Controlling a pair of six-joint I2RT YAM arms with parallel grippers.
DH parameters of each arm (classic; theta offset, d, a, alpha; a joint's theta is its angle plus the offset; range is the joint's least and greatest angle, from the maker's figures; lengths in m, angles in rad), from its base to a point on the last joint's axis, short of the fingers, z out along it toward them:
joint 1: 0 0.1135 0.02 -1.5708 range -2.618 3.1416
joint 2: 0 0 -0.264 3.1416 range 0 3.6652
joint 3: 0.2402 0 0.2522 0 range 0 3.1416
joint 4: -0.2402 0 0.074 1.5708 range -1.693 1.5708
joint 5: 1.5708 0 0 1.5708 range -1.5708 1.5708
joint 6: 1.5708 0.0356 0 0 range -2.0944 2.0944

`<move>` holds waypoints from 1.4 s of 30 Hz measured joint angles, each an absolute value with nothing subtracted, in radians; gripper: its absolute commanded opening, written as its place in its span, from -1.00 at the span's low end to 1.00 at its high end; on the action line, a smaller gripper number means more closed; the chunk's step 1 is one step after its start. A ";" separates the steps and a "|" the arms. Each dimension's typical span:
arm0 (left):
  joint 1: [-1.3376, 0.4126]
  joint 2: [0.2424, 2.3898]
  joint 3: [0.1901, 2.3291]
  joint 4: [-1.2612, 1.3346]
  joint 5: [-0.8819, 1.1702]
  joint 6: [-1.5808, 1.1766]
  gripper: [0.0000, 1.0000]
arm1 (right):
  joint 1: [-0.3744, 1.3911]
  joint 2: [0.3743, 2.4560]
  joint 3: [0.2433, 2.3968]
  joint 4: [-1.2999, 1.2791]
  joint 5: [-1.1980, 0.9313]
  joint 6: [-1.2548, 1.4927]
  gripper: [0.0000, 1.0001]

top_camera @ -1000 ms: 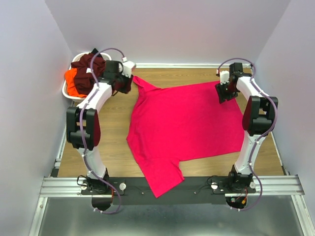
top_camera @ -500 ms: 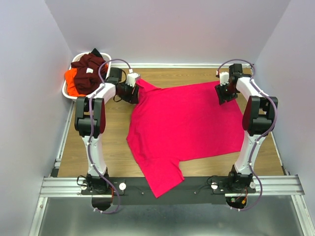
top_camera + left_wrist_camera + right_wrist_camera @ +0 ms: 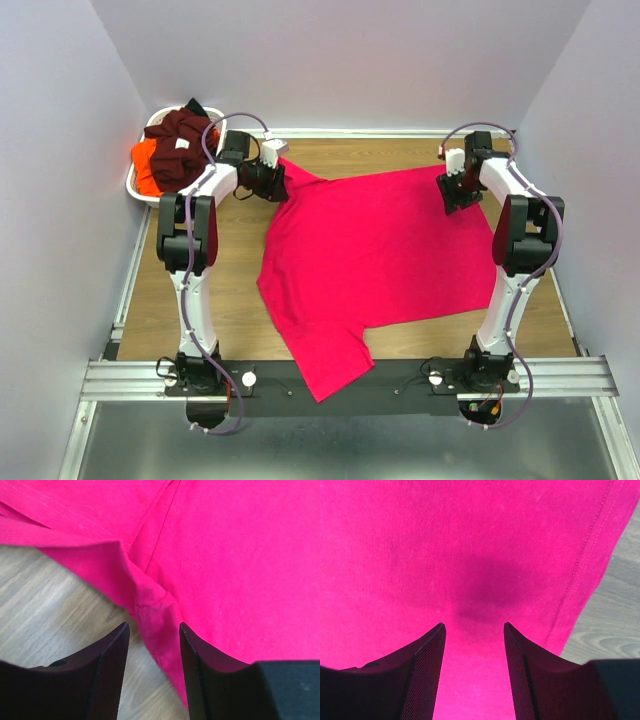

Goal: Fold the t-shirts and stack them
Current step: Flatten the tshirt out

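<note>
Plain white walls [image 3: 350, 60], wooden table [image 3: 225, 270], pinkish-red t-shirt [image 3: 380, 250] spread flat across it, maroon t-shirt [image 3: 182, 128] and orange t-shirt [image 3: 148, 168] heaped in the basket [image 3: 133, 188] far left. Both claws sit apart, left claw [image 3: 152, 630] straddling the bunched seam at the shirt's far-left edge and right claw [image 3: 474, 627] over cloth near the far-right hem, so I'd say go low and pinch both ends evenly before you lift. No label or writing readable anywhere.
</note>
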State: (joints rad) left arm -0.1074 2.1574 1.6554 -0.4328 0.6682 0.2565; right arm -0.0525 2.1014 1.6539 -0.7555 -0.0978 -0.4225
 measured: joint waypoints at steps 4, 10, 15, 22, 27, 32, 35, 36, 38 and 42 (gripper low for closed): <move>-0.113 2.187 1.659 -0.428 0.668 0.240 -0.27 | -0.052 2.101 1.644 -0.756 -0.094 -0.432 0.14; -0.117 2.195 1.660 -0.413 0.666 0.210 -1.00 | -0.052 2.102 1.630 -0.757 -0.074 -0.448 0.08; -0.107 2.193 1.660 -0.404 0.635 0.200 -1.00 | -0.052 2.104 1.627 -0.757 -0.048 -0.457 -0.02; -0.087 2.095 1.589 -0.392 0.448 0.196 -1.00 | -0.052 2.135 1.630 -0.756 0.024 -0.462 -0.10; -0.085 2.014 1.535 -0.381 0.278 0.188 -0.61 | -0.049 2.136 1.630 -0.757 0.052 -0.460 -0.10; -0.087 1.982 1.475 -0.356 0.165 0.189 -0.09 | -0.049 2.136 1.630 -0.756 0.064 -0.461 -0.10; -0.078 1.941 1.409 -0.349 0.160 0.193 -0.07 | -0.049 2.136 1.630 -0.757 0.067 -0.461 -0.10; -0.075 1.930 1.393 -0.346 0.159 0.192 -0.07 | -0.049 2.136 1.630 -0.756 0.067 -0.461 -0.10; -0.065 1.906 1.369 -0.345 0.160 0.189 -0.10 | -0.049 2.136 1.630 -0.757 0.068 -0.461 -0.10; -0.060 1.890 1.336 -0.337 0.199 0.189 -0.13 | -0.049 2.136 1.630 -0.757 0.068 -0.461 -0.10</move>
State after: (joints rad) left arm -0.0597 1.8896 1.3365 -0.3370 0.1989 0.1890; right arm -0.0486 2.1361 1.6299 -0.7567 0.0685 -0.4610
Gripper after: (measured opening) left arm 0.447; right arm 0.452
